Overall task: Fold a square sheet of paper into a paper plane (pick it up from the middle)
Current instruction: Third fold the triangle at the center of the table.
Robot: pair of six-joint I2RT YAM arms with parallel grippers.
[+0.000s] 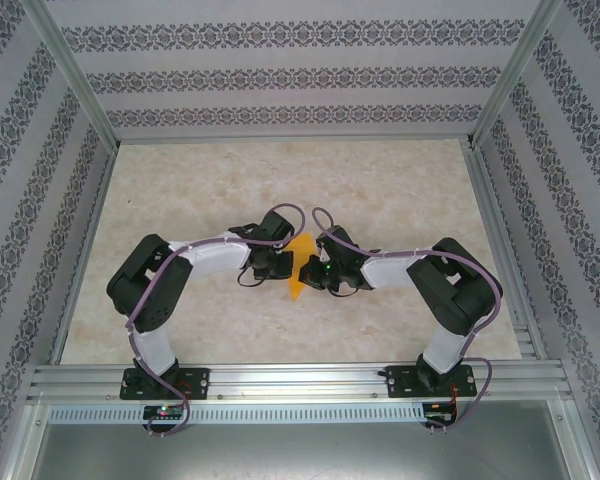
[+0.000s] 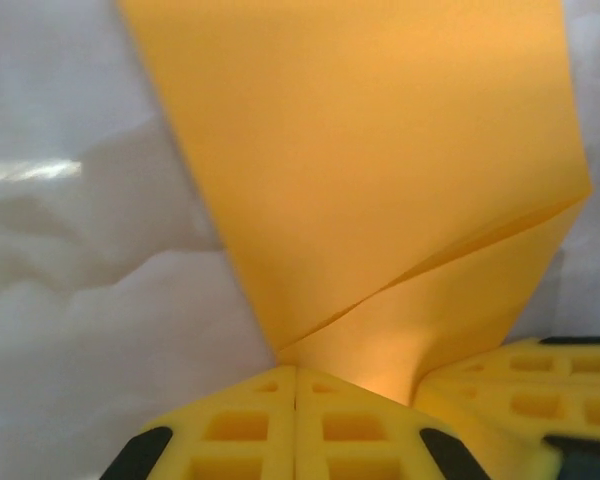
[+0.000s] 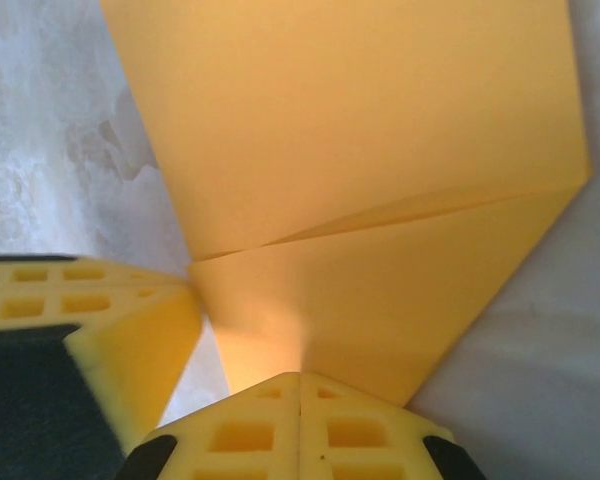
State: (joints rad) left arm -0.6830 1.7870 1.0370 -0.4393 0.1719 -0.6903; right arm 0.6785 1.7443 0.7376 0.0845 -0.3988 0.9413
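Note:
The orange sheet of paper [image 1: 301, 268] lies between my two grippers on the middle of the table, folded, with a pointed tip toward the near edge. In the left wrist view the sheet [image 2: 380, 150] shows a slanting crease, and my left gripper [image 2: 296, 370] is slightly open at its lower edge. The right wrist view shows the same sheet [image 3: 380, 150] with its crease, pinched by my right gripper [image 3: 300, 378], which is shut. The two grippers [image 1: 283, 262] [image 1: 320, 272] face each other closely, one on each side of the paper.
The marble-patterned table [image 1: 400, 200] lies below, bounded by patterned walls and aluminium posts [image 1: 65, 75]. A metal rail [image 1: 300, 380] runs along the near edge by the arm bases. The right gripper's yellow fingers [image 2: 520, 385] crowd the left wrist view.

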